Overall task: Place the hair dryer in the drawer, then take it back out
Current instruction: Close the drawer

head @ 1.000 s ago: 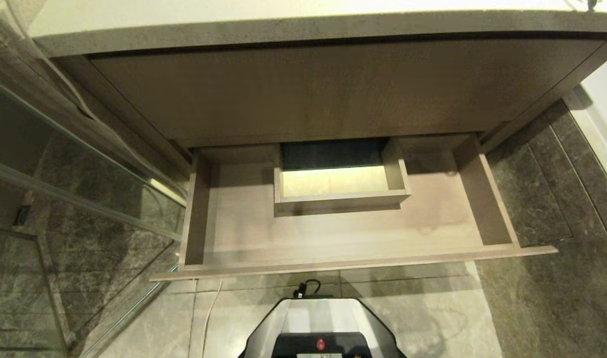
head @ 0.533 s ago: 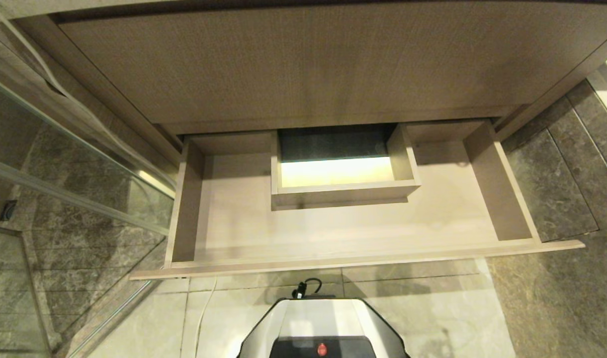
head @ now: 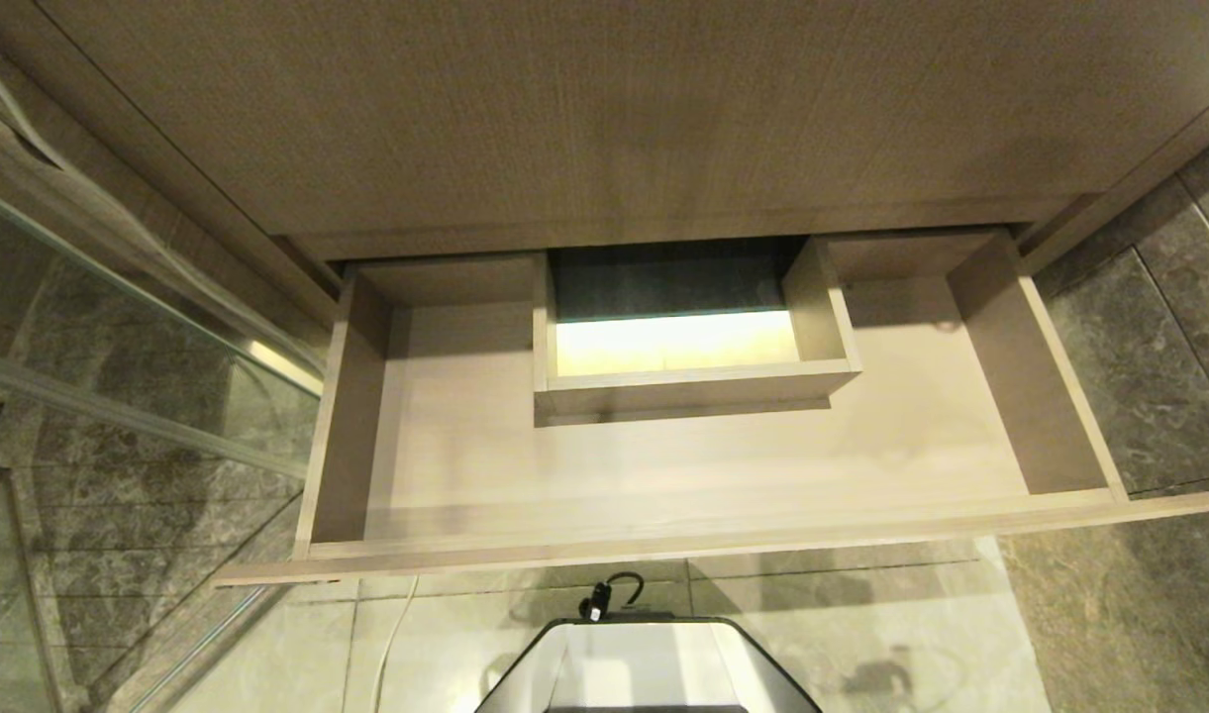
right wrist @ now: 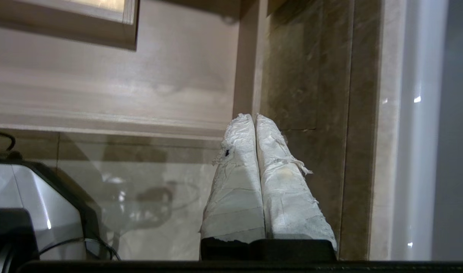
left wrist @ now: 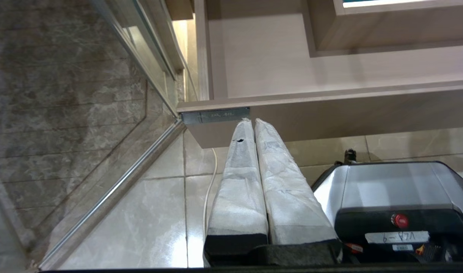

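The drawer (head: 703,540) stands pulled out below the taller wood panel (head: 604,109), showing a bare light wood floor and a boxed cutout (head: 688,386) at mid-back. The hair dryer is out of view. Neither arm shows in the head view. My left gripper (left wrist: 253,120) is shut and empty, its white-wrapped fingers (left wrist: 242,167) pointing at the drawer front (left wrist: 330,117) near its small dark label (left wrist: 215,115). My right gripper (right wrist: 253,116) is also shut and empty, held low by the drawer's right end (right wrist: 246,57).
A glass shower partition (head: 119,396) with a metal rail stands left of the drawer. Dark stone tiles (head: 1149,376) lie to the right, pale floor tiles (head: 861,634) in front. My own base (head: 644,668) sits just before the drawer front, with a white cable (left wrist: 208,182) on the floor.
The head view has sunk and closed in: the countertop edge has left the top of the picture and the drawer looks larger. Nothing in the scene itself has moved.
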Controlling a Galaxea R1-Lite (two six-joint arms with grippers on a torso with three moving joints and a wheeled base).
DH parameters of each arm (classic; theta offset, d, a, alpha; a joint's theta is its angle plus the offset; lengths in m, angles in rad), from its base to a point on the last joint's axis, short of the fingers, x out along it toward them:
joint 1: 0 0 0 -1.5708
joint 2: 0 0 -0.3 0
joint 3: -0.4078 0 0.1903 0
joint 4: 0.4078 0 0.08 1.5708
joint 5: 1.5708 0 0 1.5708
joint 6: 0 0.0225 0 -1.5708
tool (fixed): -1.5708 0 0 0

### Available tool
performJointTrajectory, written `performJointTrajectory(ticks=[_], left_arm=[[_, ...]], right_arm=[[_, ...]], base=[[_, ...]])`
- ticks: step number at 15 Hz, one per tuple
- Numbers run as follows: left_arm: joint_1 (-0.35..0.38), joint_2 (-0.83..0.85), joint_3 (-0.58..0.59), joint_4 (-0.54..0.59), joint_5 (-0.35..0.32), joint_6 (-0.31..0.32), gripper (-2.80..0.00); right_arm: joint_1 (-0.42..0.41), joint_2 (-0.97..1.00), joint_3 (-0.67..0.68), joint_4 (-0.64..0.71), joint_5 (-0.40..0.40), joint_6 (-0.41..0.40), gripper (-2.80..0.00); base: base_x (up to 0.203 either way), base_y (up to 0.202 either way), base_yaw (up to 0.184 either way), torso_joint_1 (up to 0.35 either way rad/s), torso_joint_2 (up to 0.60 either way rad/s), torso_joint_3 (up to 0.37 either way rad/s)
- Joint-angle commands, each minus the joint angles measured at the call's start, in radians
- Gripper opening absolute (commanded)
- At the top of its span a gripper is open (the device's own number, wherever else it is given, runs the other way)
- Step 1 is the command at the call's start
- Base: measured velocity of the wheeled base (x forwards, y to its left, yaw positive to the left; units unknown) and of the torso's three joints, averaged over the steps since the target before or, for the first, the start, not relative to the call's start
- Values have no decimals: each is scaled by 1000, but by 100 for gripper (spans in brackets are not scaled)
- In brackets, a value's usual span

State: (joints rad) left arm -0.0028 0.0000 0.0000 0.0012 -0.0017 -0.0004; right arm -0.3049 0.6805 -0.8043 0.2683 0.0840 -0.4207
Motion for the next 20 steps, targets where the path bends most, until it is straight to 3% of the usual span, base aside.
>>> performJointTrajectory(ticks=[1,10,16,18,20], left_arm=[[0,0,1,-1,0,0,-280],[1,0,1,-1,0,0,-280],[0,0,0,-1,0,0,-280],[0,0,0,-1,0,0,-280],[0,0,0,-1,0,0,-280]], right_arm=[[1,10,15,3,0,-3,-280],[0,161,87,87,-5,-7,-280],[-20,526,-68,270,-14,-69,-280],[-38,656,-153,363,-92,-124,-280],[-62,739,-229,428,-222,-250,-280]], base=[[0,0,0,-42,356,351],[0,0,0,-40,373,338],[0,0,0,55,179,225],[0,0,0,92,42,116],[0,0,0,30,40,34]])
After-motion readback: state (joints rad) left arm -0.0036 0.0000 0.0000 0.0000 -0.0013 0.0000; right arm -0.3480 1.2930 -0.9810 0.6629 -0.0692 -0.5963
